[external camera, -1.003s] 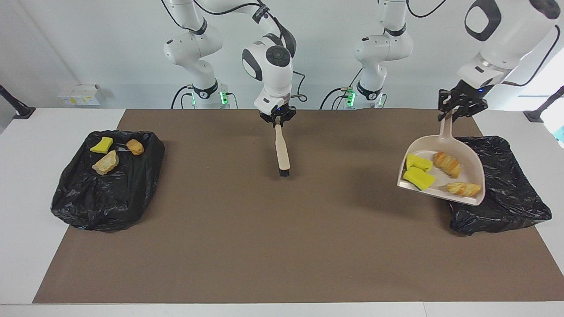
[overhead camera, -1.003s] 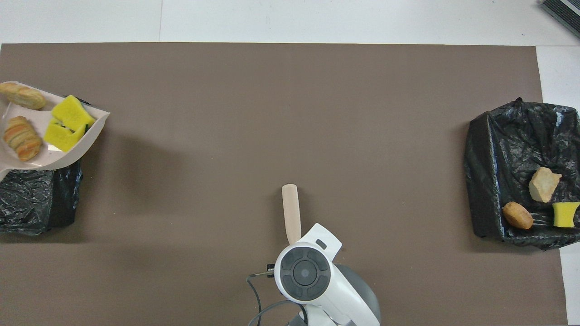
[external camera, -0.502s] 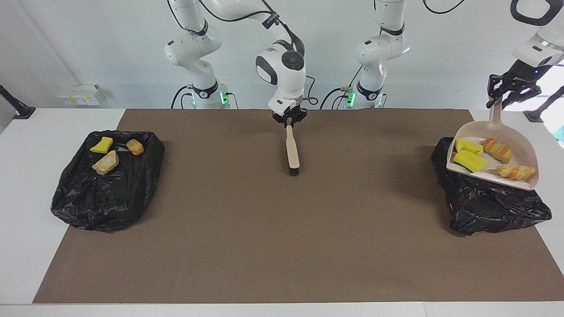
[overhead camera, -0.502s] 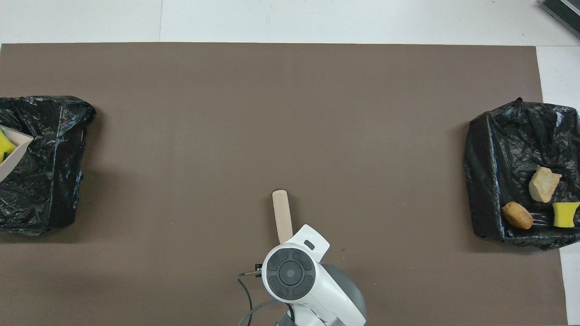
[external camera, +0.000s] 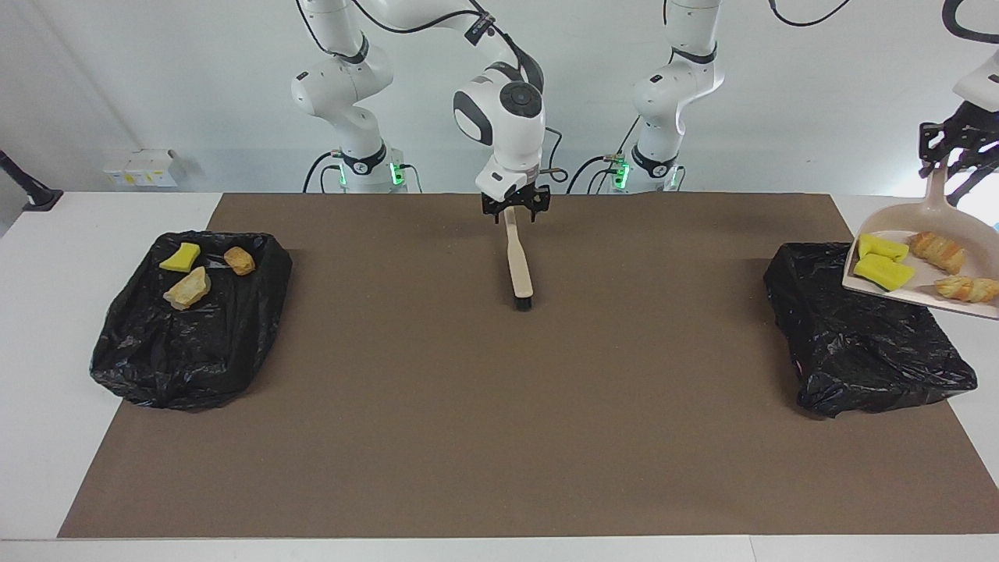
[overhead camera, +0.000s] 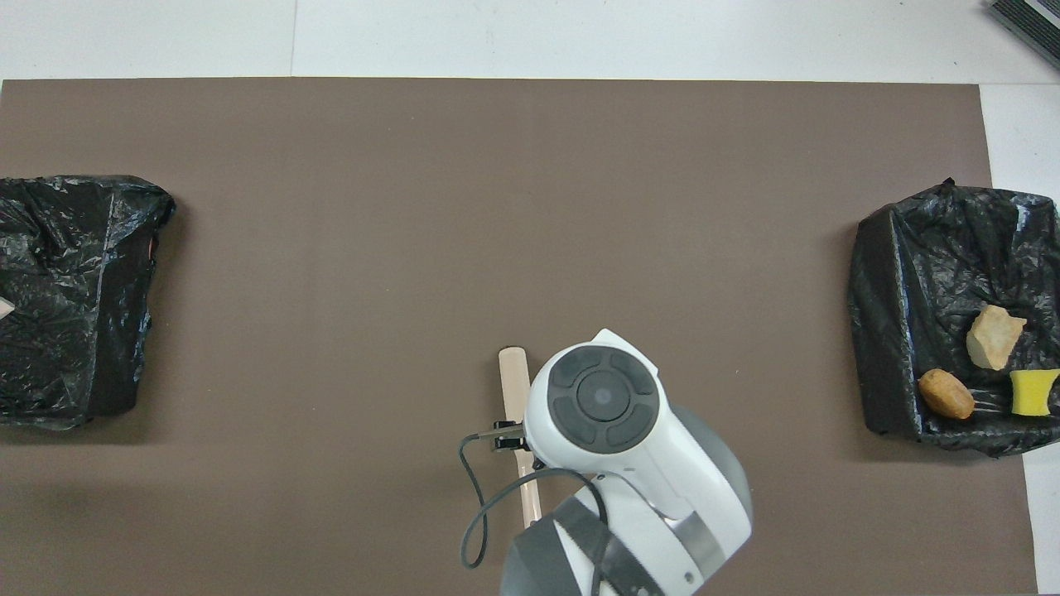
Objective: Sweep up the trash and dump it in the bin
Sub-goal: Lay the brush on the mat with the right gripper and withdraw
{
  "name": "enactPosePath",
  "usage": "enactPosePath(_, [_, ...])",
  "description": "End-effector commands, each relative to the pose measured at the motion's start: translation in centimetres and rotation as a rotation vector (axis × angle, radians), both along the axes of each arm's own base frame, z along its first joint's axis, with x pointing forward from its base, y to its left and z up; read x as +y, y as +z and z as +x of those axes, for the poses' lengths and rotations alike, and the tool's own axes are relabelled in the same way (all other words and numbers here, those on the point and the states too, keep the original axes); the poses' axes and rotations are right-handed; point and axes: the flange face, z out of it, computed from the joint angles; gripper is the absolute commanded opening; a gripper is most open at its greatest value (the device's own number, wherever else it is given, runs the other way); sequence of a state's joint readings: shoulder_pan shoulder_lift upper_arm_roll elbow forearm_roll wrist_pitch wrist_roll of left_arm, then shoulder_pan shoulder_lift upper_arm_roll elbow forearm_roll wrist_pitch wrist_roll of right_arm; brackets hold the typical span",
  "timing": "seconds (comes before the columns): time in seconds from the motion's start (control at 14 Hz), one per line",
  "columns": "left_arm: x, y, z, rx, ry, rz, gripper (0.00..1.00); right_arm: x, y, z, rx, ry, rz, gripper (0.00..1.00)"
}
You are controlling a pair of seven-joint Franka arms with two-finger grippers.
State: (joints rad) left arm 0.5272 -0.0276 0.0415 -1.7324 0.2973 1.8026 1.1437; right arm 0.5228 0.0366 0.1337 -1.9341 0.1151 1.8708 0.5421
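Observation:
My left gripper is shut on the handle of the beige dustpan and holds it up in the air, over the end of the black-lined bin that lies toward the left arm's end of the table. In the pan lie two yellow sponge pieces and two tan-orange lumps. My right gripper is open over the handle end of the brush, which lies on the brown mat. The brush also shows in the overhead view.
A second black-lined bin toward the right arm's end holds a yellow sponge piece, an orange lump and a tan lump. The overhead view shows both bins, one at each end.
My left arm carried the loaded dustpan up and toward its end of the table, across the bin. My right gripper opened and let go of the brush, which now lies on the mat.

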Motion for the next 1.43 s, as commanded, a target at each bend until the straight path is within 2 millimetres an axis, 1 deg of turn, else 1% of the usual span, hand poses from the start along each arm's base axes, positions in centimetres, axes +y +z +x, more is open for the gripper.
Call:
enactPosePath(0.0, [-1.4,0.1,1.9,0.05,-0.08,0.084,0.0,-3.4,2.5,3.1,-0.013,0.062,-0.006,1.0])
enactPosePath(0.07, [-2.1,0.2,2.3,0.068,-0.104,0.111,0.0,-4.9,3.3,4.1,-0.017,0.073,-0.007,1.0])
enactPosePath(0.14, [-2.2,0.2,2.4,0.07,-0.107,0.117,0.0,-6.6,4.2,5.0,-0.014,0.084,-0.013,1.0])
enactPosePath(0.22, [-2.1,0.1,2.4,0.073,-0.109,0.117,0.0,-8.4,5.4,6.1,-0.016,0.102,-0.012,1.0])
enactPosePath(0.29, [-2.2,0.0,2.5,0.073,-0.111,0.117,0.0,-10.5,6.6,7.1,-0.018,0.12,-0.003,1.0])
enactPosePath(0.36, [-2.2,0.0,2.5,0.075,-0.114,0.121,0.0,-12.7,7.2,8.0,-0.015,0.141,0.004,1.0])
enactPosePath(0.5, [-3.7,0.3,3.5,0.105,-0.163,0.181,0.0,-16.4,8.5,9.6,-0.035,0.179,0.005,1.0])
enactPosePath(0.57, [-4.4,0.4,4.0,0.117,-0.187,0.21,0.0,-18.0,8.6,10.1,-0.045,0.206,-0.015,1.0])
enactPosePath(0.79, [-5.4,0.6,4.7,0.129,-0.222,0.254,0.0,-21.8,9.6,11.1,-0.073,0.262,-0.067,1.0])
enactPosePath(0.86, [-5.9,0.3,5.4,0.147,-0.246,0.284,0.0,-22.8,10.1,11.5,-0.085,0.258,-0.071,1.0])
enactPosePath(0.93, [-7.2,0.3,6.2,0.171,-0.286,0.328,0.0,-24.1,10.5,11.8,-0.092,0.237,-0.076,1.0])
enactPosePath(1.0, [-8.6,0.6,6.9,0.18,-0.319,0.365,0.0,-24.7,10.8,11.9,-0.1,0.225,-0.081,1.0])
enactPosePath(1.15, [-8.6,0.6,7.2,0.196,-0.335,0.403,0.0,-25.8,11.2,11.9,-0.102,0.198,-0.078,1.0])
enactPosePath(1.22, [-8.7,0.7,7.4,0.197,-0.347,0.427,0.0,-27.4,11.6,11.9,-0.105,0.158,-0.069,1.0])
enactPosePath(1.29, [-9.2,0.9,7.9,0.202,-0.367,0.458,0.0,-29.2,12.5,11.7,-0.12,0.088,-0.07,1.0])
enactPosePath(1.36, [-9.5,1.0,8.6,0.23,-0.394,0.51,0.0,-31.3,12.6,11.9,-0.121,0.007,-0.06,1.0])
